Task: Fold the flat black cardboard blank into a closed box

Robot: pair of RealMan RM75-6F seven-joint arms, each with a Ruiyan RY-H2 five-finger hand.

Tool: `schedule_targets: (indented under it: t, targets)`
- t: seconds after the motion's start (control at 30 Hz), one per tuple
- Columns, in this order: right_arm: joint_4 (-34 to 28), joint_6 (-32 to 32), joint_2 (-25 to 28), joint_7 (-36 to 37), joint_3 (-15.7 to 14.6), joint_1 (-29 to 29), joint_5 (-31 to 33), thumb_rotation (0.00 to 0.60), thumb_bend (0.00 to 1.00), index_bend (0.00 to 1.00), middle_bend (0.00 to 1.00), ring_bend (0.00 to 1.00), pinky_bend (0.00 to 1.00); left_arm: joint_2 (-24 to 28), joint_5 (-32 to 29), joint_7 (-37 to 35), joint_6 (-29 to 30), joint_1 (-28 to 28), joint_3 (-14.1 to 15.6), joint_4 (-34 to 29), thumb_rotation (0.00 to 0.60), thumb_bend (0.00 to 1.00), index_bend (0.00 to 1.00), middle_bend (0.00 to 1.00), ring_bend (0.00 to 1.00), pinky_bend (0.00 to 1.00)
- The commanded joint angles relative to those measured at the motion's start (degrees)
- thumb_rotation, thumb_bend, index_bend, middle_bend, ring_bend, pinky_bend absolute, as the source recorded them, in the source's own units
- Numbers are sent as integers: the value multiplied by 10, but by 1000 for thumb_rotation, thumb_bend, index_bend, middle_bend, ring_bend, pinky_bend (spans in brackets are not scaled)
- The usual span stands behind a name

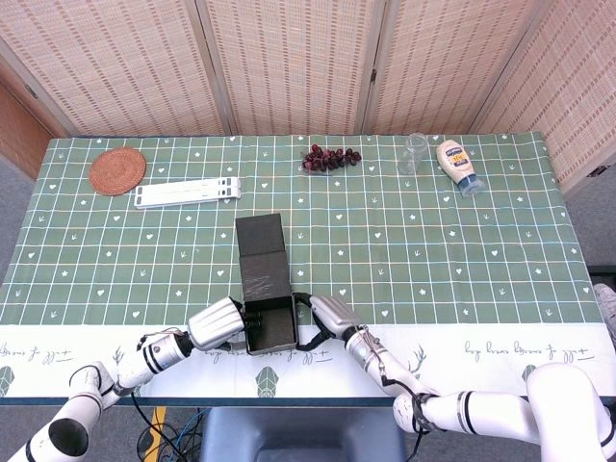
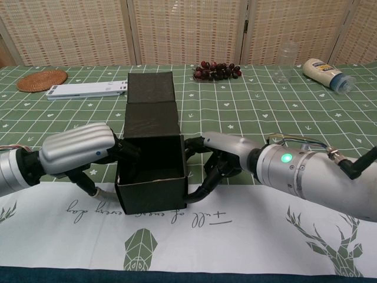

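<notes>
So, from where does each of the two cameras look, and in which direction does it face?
Head view: high above the near table edge, looking steeply down; shows the left hand, the right hand and both forearms.
Chest view: low at the near edge, facing across the table; both hands fill the foreground.
Shared: the black box between the hands, grapes, mayonnaise bottle.

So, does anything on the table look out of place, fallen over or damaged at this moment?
Only the mayonnaise bottle stands out: it lies on its side at the far right, beside the upright clear glass. The black box looks undamaged, its lid flap still open, with the left hand and right hand at its sides.
</notes>
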Motion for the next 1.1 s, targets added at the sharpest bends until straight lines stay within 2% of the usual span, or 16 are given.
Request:
schedule_targets:
  t: [0.03, 0.43, 0.6, 0.67, 0.87, 1.1]
  targets:
    - [0, 0, 0, 1, 0, 0, 1, 600, 446, 270, 394, 797, 1000, 0, 0, -3, 1, 0, 1, 1, 600, 154, 613, 545, 744, 823]
    - [-5, 1, 1, -2, 1, 1, 5, 600, 449, 270, 394, 797, 1000, -4, 0, -11, 3, -1, 4, 5, 600, 162, 707, 625, 745, 823]
    - [-7, 2, 2, -2, 2, 1, 6, 600, 449, 270, 394, 797, 1000, -4, -1, -10, 6, -1, 4, 5, 600, 162, 707, 627, 746, 822]
    - [-7, 3, 2, -2, 2, 1, 7, 600, 449, 270, 395, 797, 1000, -4, -3, -11, 6, 0, 3, 5, 600, 161, 688, 603, 745, 822]
    - [-7, 8, 3, 1, 4, -2, 8, 600, 449, 270, 394, 797, 1000, 4, -17, -21, 9, 5, -10, -10, 600, 157, 519, 446, 734, 822]
    - [-4, 14, 2, 8, 12, -4, 10, 600, 449, 270, 392, 797, 1000, 21, -27, -16, 8, 7, -19, -32, 600, 157, 428, 369, 702, 822]
